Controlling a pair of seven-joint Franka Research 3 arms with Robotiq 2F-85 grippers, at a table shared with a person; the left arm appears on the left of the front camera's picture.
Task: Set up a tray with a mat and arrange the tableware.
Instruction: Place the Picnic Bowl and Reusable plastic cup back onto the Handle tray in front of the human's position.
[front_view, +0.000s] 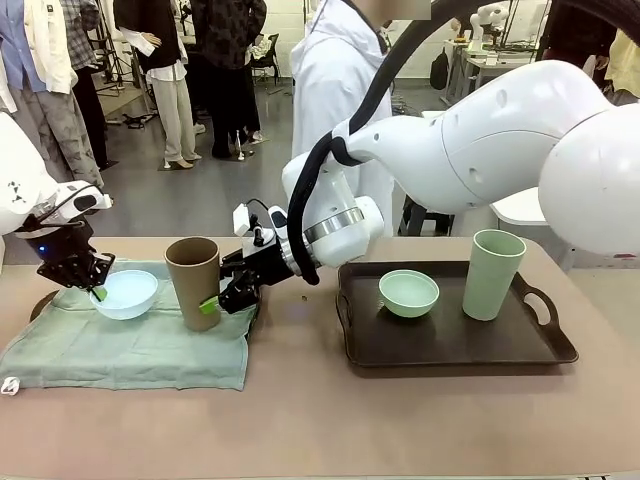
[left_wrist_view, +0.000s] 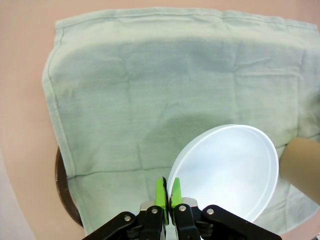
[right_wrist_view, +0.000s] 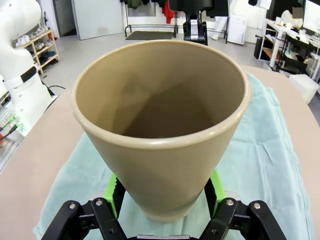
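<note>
A pale green mat (front_view: 130, 348) lies on the table's left side. On it, my left gripper (front_view: 97, 291) is shut on the near rim of the pale blue bowl (front_view: 127, 293); the left wrist view shows the green pads (left_wrist_view: 161, 194) pinching that rim (left_wrist_view: 230, 170). My right arm reaches across, and its gripper (front_view: 212, 303) is shut on the lower part of the upright brown cup (front_view: 193, 280), with a pad (right_wrist_view: 113, 192) on either side of the cup (right_wrist_view: 160, 125). The dark tray (front_view: 450, 345) on the right holds the mint green bowl (front_view: 408, 292) and the pale green cup (front_view: 493, 274).
A dark brown rim (left_wrist_view: 61, 187) peeks out from under the mat's left edge (front_view: 40, 304). A person in a white coat (front_view: 335, 70) stands at the far side. Bare table runs along the front edge and between the mat and the tray.
</note>
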